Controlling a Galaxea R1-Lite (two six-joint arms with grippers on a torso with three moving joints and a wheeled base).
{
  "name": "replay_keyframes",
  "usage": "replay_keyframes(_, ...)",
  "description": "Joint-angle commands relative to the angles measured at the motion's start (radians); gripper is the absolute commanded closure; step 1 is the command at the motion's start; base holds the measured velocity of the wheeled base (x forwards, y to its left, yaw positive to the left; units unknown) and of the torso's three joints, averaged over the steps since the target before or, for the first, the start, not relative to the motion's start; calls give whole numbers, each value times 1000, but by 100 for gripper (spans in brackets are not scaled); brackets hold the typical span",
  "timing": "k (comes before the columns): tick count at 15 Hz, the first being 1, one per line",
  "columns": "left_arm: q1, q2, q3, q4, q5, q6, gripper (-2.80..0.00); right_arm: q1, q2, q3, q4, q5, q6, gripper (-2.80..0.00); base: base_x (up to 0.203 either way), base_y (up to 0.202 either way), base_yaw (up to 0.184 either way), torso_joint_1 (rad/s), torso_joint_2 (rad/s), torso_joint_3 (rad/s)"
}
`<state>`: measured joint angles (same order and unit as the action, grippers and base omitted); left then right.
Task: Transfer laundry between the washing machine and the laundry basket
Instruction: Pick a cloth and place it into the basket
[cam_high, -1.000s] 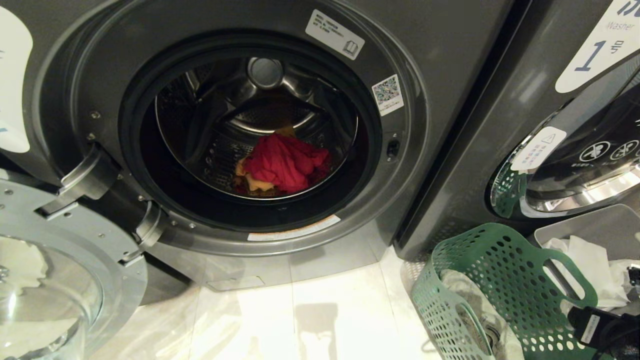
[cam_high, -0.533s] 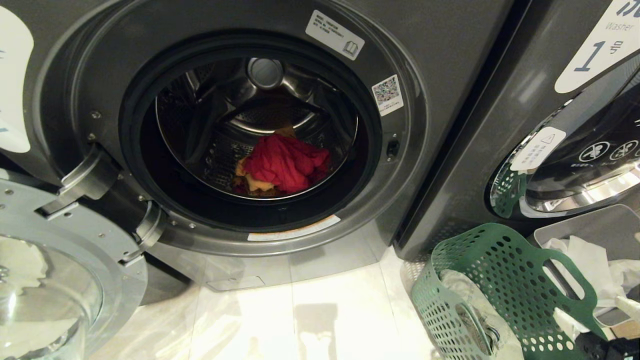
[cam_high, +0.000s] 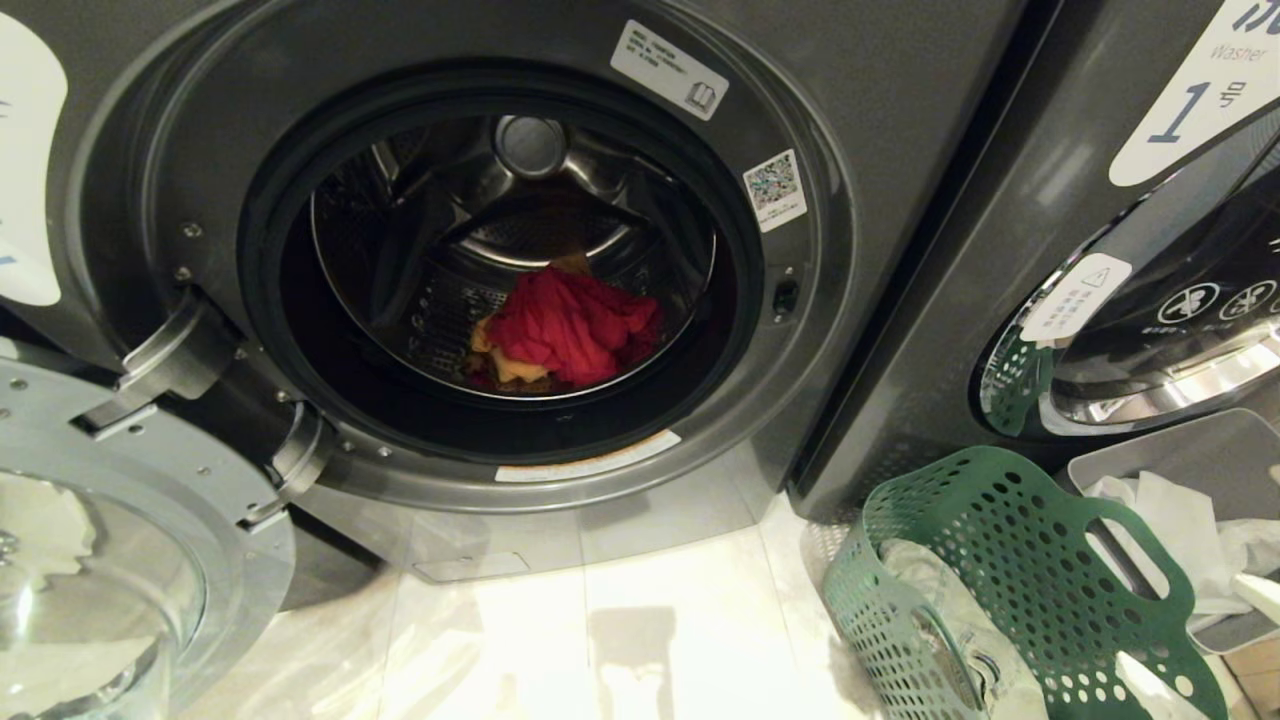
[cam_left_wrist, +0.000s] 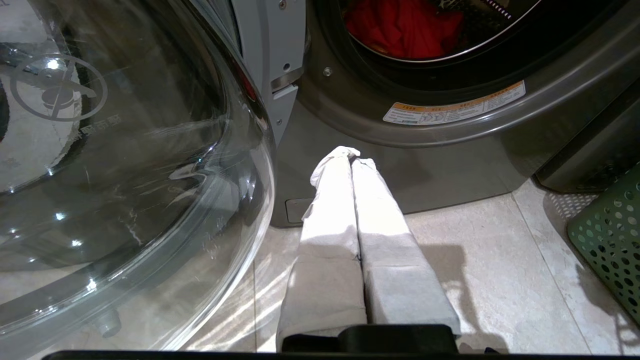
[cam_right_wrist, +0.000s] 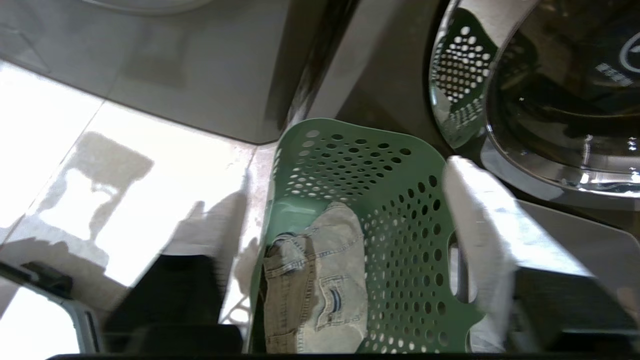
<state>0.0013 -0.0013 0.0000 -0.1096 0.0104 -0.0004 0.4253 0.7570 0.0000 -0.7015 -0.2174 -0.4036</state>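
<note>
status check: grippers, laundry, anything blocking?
Left gripper shut, parked low by door. Right gripper open over green basket. Red laundry in drum. Nothing blocking.

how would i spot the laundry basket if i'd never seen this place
Find the washing machine with its door open; on the floor to its right stands the laundry basket. It is green with round holes all over, unlike the solid grey bin beside it.

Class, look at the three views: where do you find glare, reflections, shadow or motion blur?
Head view: bright glare washes out the pale floor tiles. Left wrist view: highlights and reflections streak the clear glass washer door. Right wrist view: the white-covered right gripper is smeared by motion blur, and the perforated green plastic basket mirrors in the neighbouring machine's chrome door rim.
</note>
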Motion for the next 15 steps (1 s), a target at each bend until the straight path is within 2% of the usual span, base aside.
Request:
replay_keyframes(1,0,1,40,-1,0,-1,0,27,19,0,-2,-3,2,0,0,0,0,0,0,0)
replay_keyframes(5,0,1,40,-1,0,-1,0,33,38,0,-6,-2,27,0,0,0,0,0,0,0)
replay_keyframes(13,0,1,40,-1,0,0,0,50,56,0,-10,-3,17,0,0,0,0,0,0,0)
replay_keyframes(15,0,1,40,-1,0,0,0,50,59,0,-12,-3,18,0,-2,2,89,1,0,3)
